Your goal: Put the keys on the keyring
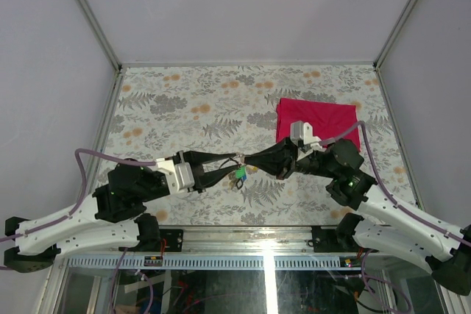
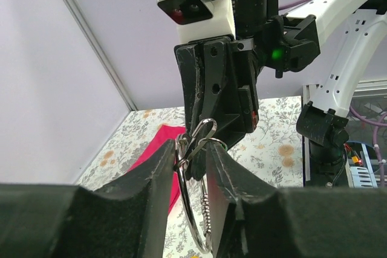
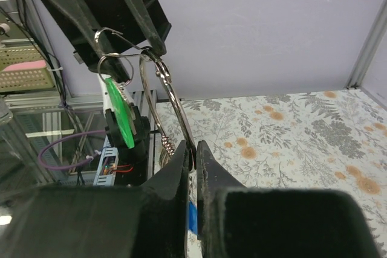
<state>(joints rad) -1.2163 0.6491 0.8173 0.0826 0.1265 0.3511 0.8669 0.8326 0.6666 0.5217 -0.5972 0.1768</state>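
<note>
Keyring [image 3: 174, 102] hangs in mid-air over the table [image 1: 184, 101], between your arms: your right gripper [image 3: 195, 156] is pinched on its lower wire, and your left gripper [image 2: 190, 152] is opening at its upper part, beside the dangling green key [image 3: 119, 119]. Treat the keyring as thin, stiff, springy and slick, likely to swivel in your grip. Pinch it square across the wire, and take each light key by its plastic head.

Thin silver wire keyring [image 3: 177, 106] carrying small coloured keys [image 1: 239, 175], held in mid-air.
The ring stands upright; a green-headed key [image 3: 121, 119] hangs from a smaller loop beside it.
</note>
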